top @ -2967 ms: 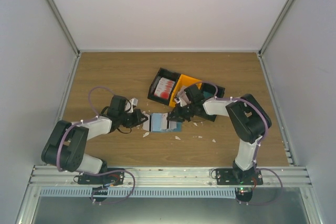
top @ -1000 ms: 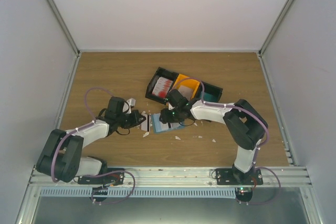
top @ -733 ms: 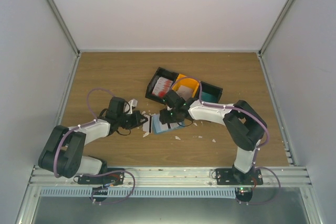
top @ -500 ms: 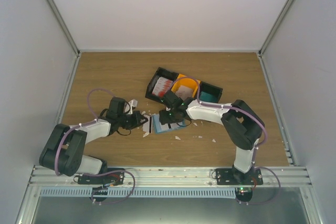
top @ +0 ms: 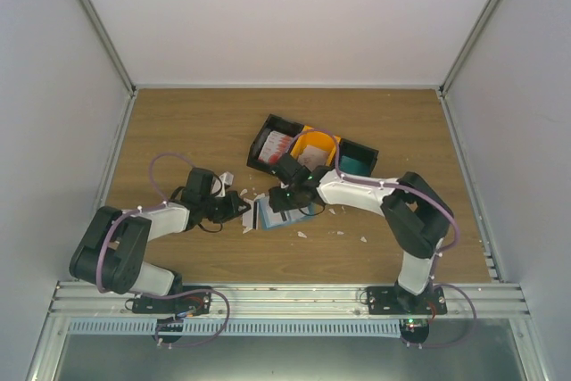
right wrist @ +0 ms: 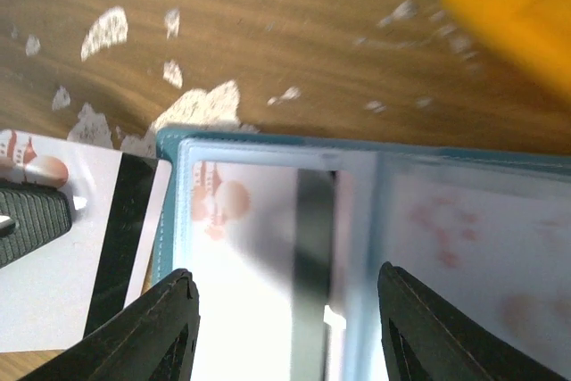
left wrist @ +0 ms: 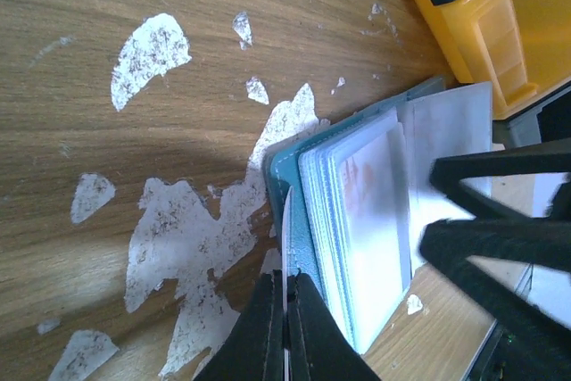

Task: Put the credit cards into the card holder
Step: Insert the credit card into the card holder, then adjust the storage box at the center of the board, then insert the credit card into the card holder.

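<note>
Card holder [right wrist: 357,220] lies open on the counter [top: 178,122], directly beneath your right pincer [right wrist: 285,272]. That pincer's jaws are released and spread above the clear pockets, gripping nothing. Your left pincer [left wrist: 285,310] is clenched on a white credit card [right wrist: 89,265] with a dark stripe, at the holder's left edge. You cannot tell whether the card has entered a slot. Behind the holder, one black bin [top: 265,131] holds red-and-white cards [top: 280,146]. The orange bin [top: 334,140] beside it holds something pale you cannot make out. A second black bin [top: 369,151] shows teal cards [top: 355,163]. White scraps [left wrist: 147,51] litter the counter.
</note>
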